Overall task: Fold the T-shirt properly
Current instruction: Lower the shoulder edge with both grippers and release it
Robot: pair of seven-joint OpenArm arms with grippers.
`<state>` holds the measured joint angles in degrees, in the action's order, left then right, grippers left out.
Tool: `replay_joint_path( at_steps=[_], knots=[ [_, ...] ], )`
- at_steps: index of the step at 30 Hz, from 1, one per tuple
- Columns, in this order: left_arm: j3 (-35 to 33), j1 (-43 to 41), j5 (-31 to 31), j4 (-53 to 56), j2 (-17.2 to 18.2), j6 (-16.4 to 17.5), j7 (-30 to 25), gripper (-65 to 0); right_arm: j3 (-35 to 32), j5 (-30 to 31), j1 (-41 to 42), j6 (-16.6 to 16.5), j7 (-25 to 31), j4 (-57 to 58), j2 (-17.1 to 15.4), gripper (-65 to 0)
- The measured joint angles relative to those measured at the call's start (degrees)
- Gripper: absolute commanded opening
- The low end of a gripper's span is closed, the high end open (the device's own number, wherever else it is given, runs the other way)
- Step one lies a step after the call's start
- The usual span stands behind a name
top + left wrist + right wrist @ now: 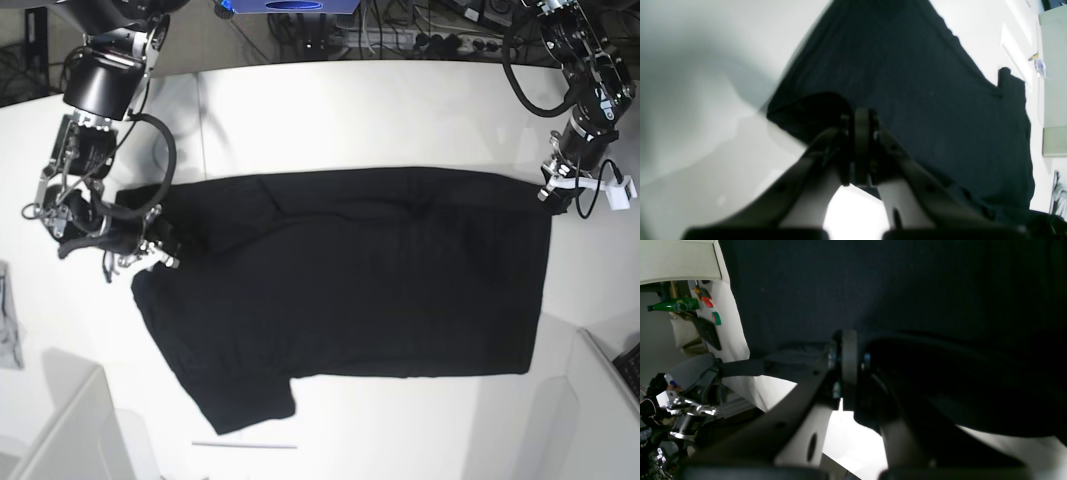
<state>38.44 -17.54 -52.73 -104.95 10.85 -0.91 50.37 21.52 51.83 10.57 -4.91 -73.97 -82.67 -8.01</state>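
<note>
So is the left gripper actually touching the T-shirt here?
Touching. In the left wrist view the left gripper is shut on a raised fold of the black T-shirt at its edge.

- A white table (330,100) carries the work.
- A black T-shirt (360,280) lies spread plain side up across its middle.
- A small grey cloth (8,325) rests at one edge.

The right pincer (848,366) is pinching the black T-shirt (893,290) with its two sides pressed tight together. The shirt is filling most of the picture and lying on the white tabletop (736,340). A green bottle (675,305) is showing far off at the left, near some small red and green things.
</note>
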Motion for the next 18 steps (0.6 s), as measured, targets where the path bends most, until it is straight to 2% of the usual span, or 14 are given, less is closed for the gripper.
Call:
replay_joint_path(
  at_steps=[9,12,18],
  knots=[
    [0.04,0.46,-0.02,0.76,0.09,-0.20,0.02,-65.0,-0.11,0.20,1.16,0.00,0.90,0.20,-1.25,-65.0],
    [1.38,0.87,0.04,2.51,0.00,-3.82,0.02,-65.0,-0.11,0.11,1.57,0.00,0.90,0.22,-1.22,-65.0],
    [1.46,2.27,-0.22,2.95,-0.02,-4.61,0.02,-65.0,-0.13,0.02,3.04,0.00,1.11,4.00,-1.20,-65.0]
  ],
)
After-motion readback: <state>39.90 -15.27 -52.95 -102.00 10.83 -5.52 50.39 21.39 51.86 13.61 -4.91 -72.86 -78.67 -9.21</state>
